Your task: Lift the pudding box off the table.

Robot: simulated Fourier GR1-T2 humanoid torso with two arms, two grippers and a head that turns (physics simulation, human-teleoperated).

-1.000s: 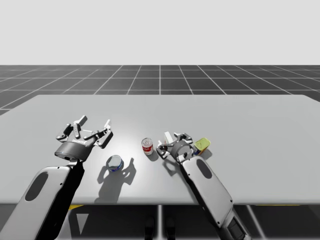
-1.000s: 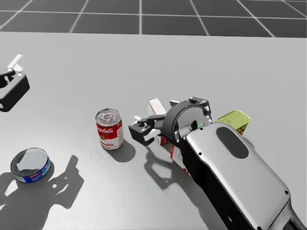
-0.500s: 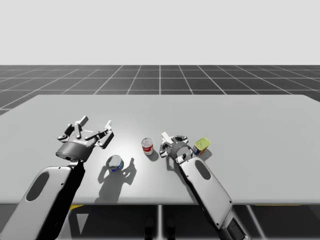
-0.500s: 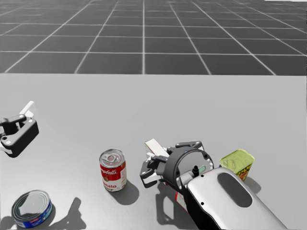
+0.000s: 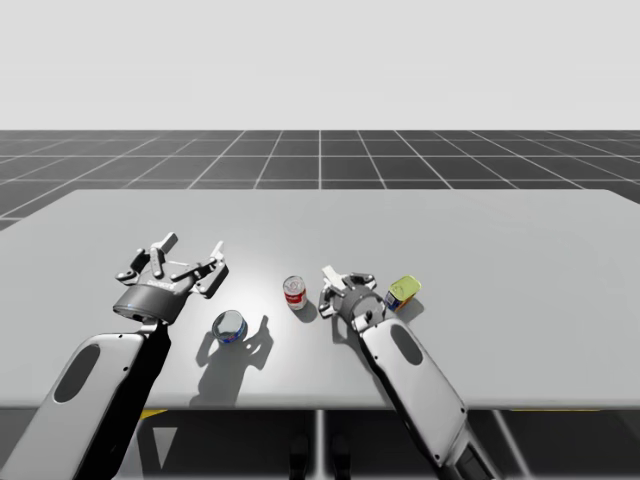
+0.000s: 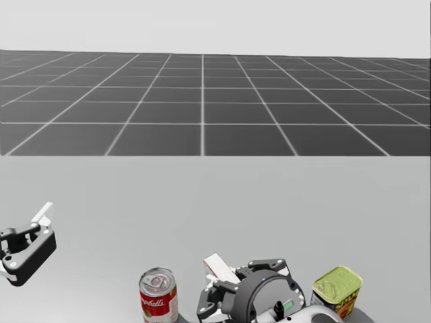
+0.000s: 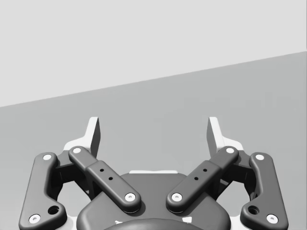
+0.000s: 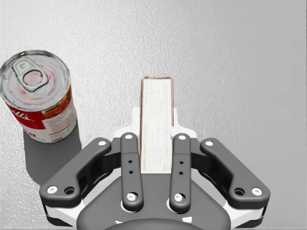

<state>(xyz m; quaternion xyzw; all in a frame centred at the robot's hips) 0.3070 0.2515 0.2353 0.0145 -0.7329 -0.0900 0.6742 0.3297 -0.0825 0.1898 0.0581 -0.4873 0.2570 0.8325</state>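
Observation:
The pudding box (image 8: pixel 156 96) is a thin white box seen edge-on, with red on its sides. My right gripper (image 8: pixel 156 117) is shut on it, one finger on each broad face. In the high view the right gripper (image 5: pixel 345 288) hangs over its own shadow between two cans, but the box still looks to be standing on the table (image 5: pixel 500 230). A corner of the box (image 6: pixel 217 266) sticks out past that gripper in the head view. At the left of the table, my left gripper (image 5: pixel 185 262) is open and holds nothing, its fingers (image 7: pixel 94 135) spread wide.
A red-and-white can (image 5: pixel 294 293) stands upright just left of the right gripper. A yellow-green can (image 5: pixel 403 292) stands close on its right. A low blue can (image 5: pixel 229 325) lies near the left gripper. The far half of the table is bare.
My head has turned upward, so everything sits lower in the head view. In the high view my right gripper has closed on the box at nearly the same place. The left arm stayed put.

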